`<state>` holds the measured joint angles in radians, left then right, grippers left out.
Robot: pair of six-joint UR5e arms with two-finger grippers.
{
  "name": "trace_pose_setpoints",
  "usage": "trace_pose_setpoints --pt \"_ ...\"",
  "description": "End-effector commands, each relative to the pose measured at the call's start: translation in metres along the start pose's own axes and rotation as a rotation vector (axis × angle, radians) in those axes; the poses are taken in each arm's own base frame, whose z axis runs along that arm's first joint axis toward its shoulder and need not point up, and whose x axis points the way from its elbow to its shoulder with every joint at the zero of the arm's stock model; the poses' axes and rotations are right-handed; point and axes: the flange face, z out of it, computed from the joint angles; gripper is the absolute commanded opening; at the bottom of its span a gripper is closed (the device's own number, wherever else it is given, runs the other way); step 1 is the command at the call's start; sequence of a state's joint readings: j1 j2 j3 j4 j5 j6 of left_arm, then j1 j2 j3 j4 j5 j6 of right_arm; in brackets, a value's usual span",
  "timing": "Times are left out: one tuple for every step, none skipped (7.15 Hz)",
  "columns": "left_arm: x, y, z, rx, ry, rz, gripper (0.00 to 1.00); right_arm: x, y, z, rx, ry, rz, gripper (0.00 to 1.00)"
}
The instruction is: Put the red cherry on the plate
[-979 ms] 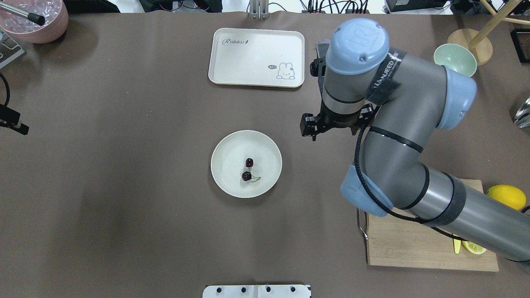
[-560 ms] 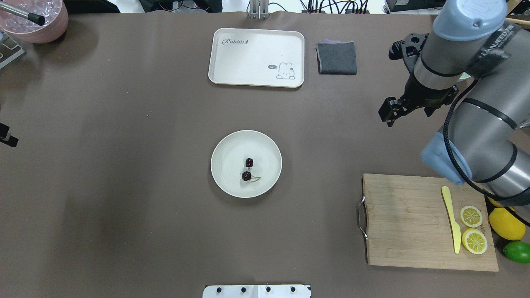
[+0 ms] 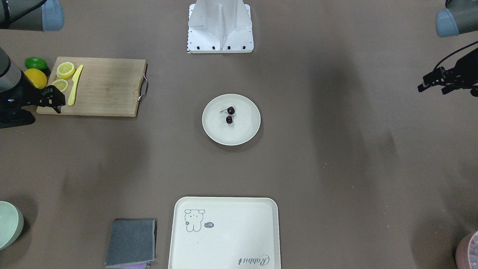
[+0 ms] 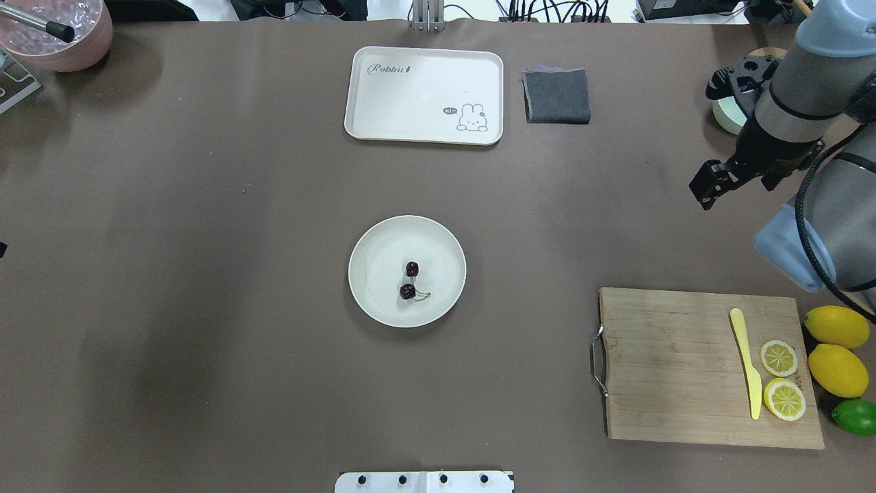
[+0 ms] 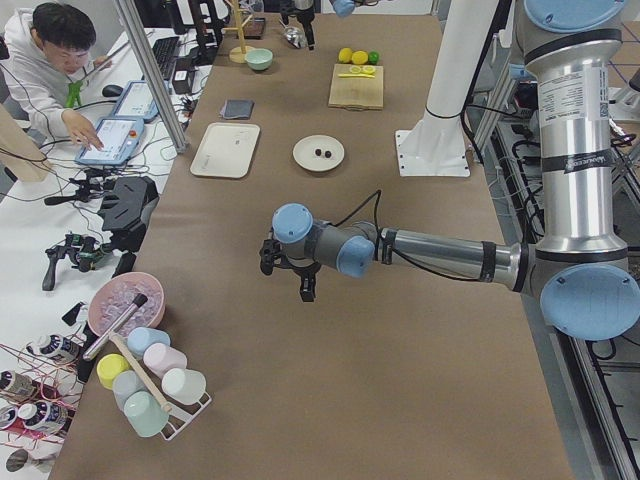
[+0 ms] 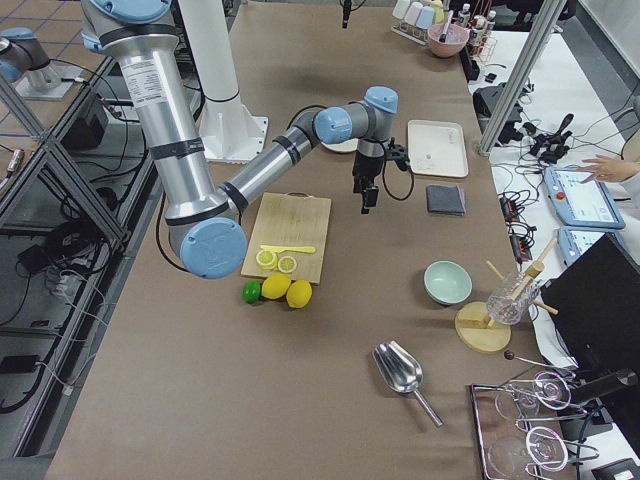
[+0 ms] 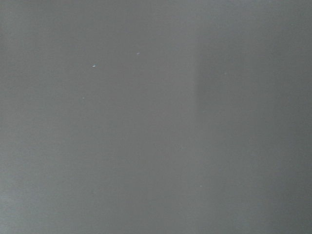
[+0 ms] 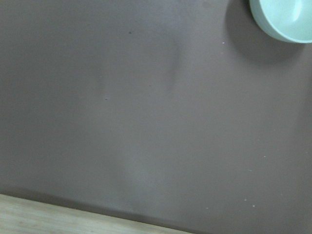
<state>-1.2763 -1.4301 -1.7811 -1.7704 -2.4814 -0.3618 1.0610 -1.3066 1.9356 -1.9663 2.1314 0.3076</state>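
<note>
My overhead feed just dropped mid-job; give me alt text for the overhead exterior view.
A pair of dark cherries lies inside the round plate at mid-table. The right arm is off at the right edge, far from the plate, beyond a cutting board with lemon slices and a knife. A tray sits at the far side.

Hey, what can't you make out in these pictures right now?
Left gripper: open or shut unclear; the overhead view's left edge cuts it off.
Tiny dark red cherry pair on the round cream plate: stem join too small.
</note>
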Motion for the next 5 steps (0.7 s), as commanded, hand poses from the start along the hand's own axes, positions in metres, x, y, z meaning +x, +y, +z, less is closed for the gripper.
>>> trace_pose_setpoints --pt "-0.046 0.002 -0.020 -0.001 -0.023 -0.026 0.97 0.086 -0.008 -0.003 -0.021 -0.073 0.003 1.00" --pt "-0.068 0.002 -0.035 -0.010 -0.038 -0.057 0.97 0.119 -0.007 -0.016 0.002 -0.081 0.012 1.00" --pt "-0.082 -0.003 -0.046 -0.014 -0.040 -0.079 0.97 0.143 -0.007 -0.020 0.007 -0.103 0.032 1.00" --pt "-0.097 -0.013 -0.053 -0.001 -0.041 -0.088 0.97 0.164 -0.008 -0.023 0.014 -0.127 0.029 1.00" --pt "-0.109 -0.018 -0.055 0.002 -0.052 -0.055 0.97 0.173 -0.009 -0.026 0.022 -0.142 -0.019 1.00"
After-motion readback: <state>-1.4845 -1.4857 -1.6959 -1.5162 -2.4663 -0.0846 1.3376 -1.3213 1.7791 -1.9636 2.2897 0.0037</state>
